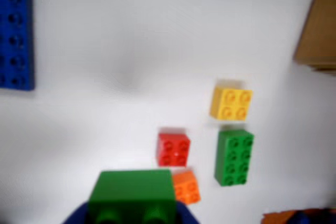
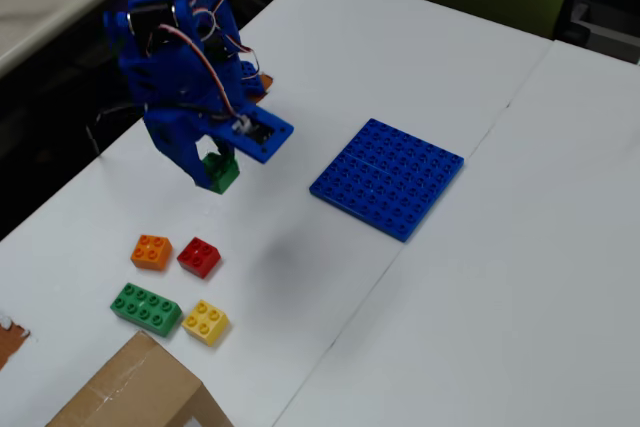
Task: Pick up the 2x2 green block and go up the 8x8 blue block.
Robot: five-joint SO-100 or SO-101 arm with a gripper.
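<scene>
My blue gripper (image 2: 216, 171) is shut on the 2x2 green block (image 2: 221, 173) and holds it in the air above the white table. In the wrist view the green block (image 1: 132, 195) fills the bottom edge between the blue jaws. The 8x8 blue block (image 2: 388, 176) lies flat on the table to the right of the gripper in the fixed view, well apart from it. In the wrist view the blue plate (image 1: 16, 30) shows at the top left edge.
On the table lie an orange brick (image 2: 151, 251), a red brick (image 2: 200, 257), a long green 2x4 brick (image 2: 146, 309) and a yellow brick (image 2: 206, 322). A cardboard box (image 2: 135, 392) stands at the bottom left. A table seam runs right of the plate.
</scene>
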